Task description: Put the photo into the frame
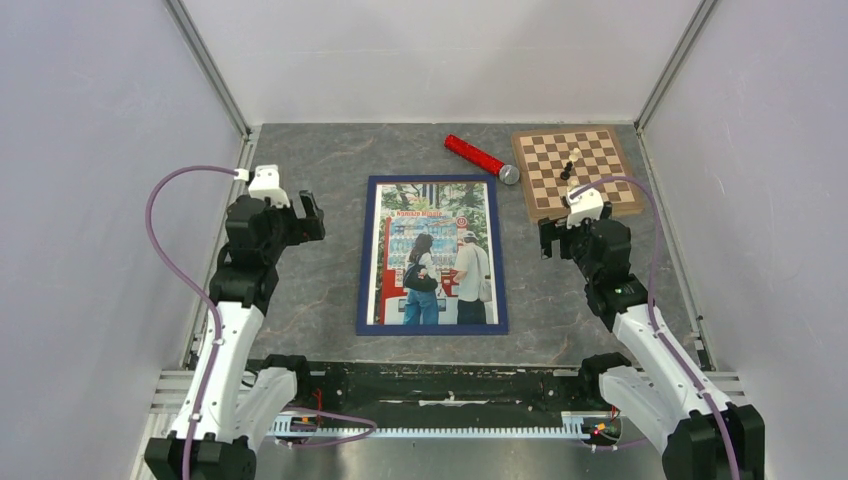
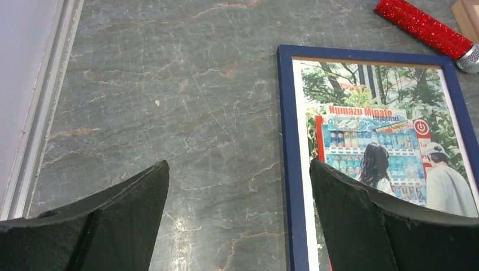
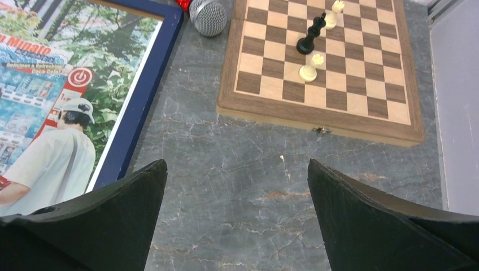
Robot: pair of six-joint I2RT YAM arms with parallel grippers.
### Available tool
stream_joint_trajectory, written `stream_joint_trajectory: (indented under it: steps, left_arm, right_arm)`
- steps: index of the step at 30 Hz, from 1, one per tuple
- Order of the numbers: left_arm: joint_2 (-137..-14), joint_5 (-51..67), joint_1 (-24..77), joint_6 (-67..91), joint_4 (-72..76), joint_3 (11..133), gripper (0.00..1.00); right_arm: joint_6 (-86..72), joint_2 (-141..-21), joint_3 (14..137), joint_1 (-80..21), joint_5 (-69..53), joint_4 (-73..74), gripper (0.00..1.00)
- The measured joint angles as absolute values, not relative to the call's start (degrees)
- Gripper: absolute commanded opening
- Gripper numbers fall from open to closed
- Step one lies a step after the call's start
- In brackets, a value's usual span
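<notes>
The photo (image 1: 435, 250), a colour print of two people at vending machines, lies face up inside the frame (image 1: 366, 255). The frame's dark blue border surrounds it flat on the middle of the table. My left gripper (image 1: 312, 215) hangs open just left of the frame's upper left part, touching nothing. In the left wrist view the left gripper (image 2: 239, 165) spans bare table and the frame's (image 2: 287, 141) left edge, with the photo (image 2: 373, 113) beyond. My right gripper (image 1: 548, 238) stands open to the right of the frame. In its own view the right gripper (image 3: 236, 164) is over bare table, frame (image 3: 141, 96) and photo (image 3: 68, 84) at the left.
A red glitter microphone (image 1: 480, 158) lies past the frame's top right corner. A wooden chessboard (image 1: 600, 185) with three pieces (image 3: 309, 39) sits at the back right, just beyond my right gripper. White walls close in the table on three sides.
</notes>
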State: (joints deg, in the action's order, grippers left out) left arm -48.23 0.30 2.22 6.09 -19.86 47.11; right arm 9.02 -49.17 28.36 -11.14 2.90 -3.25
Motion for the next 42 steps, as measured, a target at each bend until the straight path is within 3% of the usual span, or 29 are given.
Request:
stream_joint_trajectory:
  steps: [20, 42]
  left_arm:
    - [-39.4, 0.5, 2.2, 4.1, -12.8, 38.4, 1.0]
    - [-38.5, 0.1, 2.1, 3.3, -9.3, 36.2, 1.0]
  right_arm:
    - [11.3, -49.7, 27.1, -10.9, 6.4, -0.7, 0.98]
    - [13.9, -48.6, 27.1, -10.5, 10.2, -0.3, 0.98]
